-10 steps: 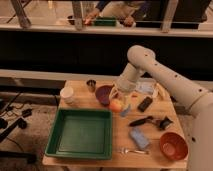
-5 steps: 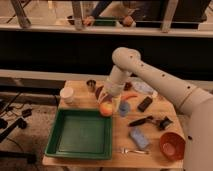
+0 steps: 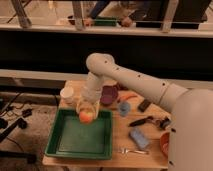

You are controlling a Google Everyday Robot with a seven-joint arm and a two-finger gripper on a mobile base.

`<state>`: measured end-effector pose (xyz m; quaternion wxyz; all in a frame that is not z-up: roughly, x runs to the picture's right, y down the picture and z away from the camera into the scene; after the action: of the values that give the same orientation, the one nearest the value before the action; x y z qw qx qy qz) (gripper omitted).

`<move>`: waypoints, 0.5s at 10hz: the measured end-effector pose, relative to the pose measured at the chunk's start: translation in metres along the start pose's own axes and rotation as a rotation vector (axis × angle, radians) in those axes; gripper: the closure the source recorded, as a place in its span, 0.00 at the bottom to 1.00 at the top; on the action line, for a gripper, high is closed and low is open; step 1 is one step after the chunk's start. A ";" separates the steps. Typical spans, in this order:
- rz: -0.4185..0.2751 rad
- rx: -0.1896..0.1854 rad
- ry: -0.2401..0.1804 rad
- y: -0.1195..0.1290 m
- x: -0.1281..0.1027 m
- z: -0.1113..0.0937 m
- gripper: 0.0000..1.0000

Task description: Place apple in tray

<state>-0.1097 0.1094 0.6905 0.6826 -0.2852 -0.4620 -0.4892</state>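
Note:
The apple (image 3: pixel 86 116), orange-yellow with a red blush, hangs just above the far edge of the green tray (image 3: pixel 60 145). My gripper (image 3: pixel 86 110) is shut on it from above, at the end of the white arm that reaches in from the right. The tray lies on the left half of the wooden table, its floor bare.
A white cup (image 3: pixel 66 96) stands behind the tray. A purple bowl (image 3: pixel 109 94), a carrot (image 3: pixel 129 95), a small blue cup (image 3: pixel 124 107), a black remote (image 3: pixel 145 105), a dark utensil (image 3: pixel 142 121), a blue sponge (image 3: pixel 139 138), a fork (image 3: pixel 127 150) and an orange-red bowl (image 3: pixel 165 144) lie to the right.
The arm has swung left and carried the apple from the middle of the table to above the tray's far edge.

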 end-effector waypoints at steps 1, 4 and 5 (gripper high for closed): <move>-0.036 0.020 -0.050 -0.004 -0.001 0.004 0.98; -0.022 0.106 -0.117 0.006 0.010 -0.001 0.98; -0.015 0.122 -0.119 0.012 0.013 -0.004 0.98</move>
<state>-0.0958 0.1050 0.7015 0.6666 -0.2681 -0.5327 -0.4473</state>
